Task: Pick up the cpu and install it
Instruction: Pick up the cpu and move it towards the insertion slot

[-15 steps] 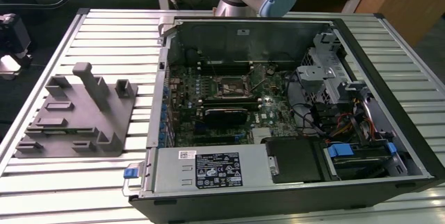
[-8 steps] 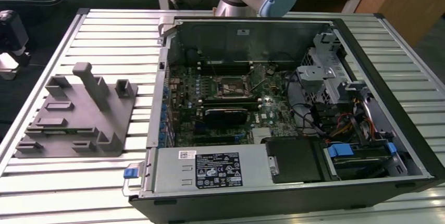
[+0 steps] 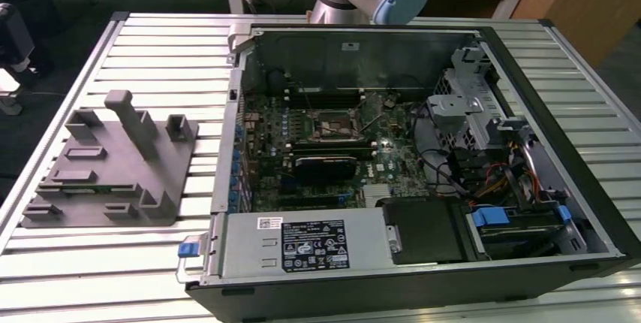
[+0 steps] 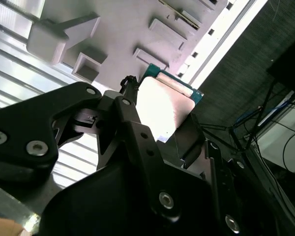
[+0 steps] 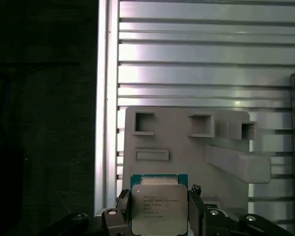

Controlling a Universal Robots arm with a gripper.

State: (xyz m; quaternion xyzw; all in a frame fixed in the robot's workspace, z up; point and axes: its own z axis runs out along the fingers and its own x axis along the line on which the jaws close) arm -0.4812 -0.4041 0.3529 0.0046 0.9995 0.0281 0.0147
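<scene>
Black jaws are clamped onto opposite edges of the silver-topped square cpu (image 5: 159, 206), green rim showing. In the first wrist view it's held up off the grey plastic fixture block (image 5: 177, 142) on the ribbed metal table (image 5: 196, 73).

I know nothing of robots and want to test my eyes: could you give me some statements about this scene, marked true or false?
1. The cpu sits between the jaws. True.
2. The cpu is seated on the motherboard. False: the jaws hold it in front of the grey fixture.
3. The computer case lies open. True.
4. The grey fixture lies inside the case. False: it rests on the slatted table, at the exterior view's left of the case.
</scene>
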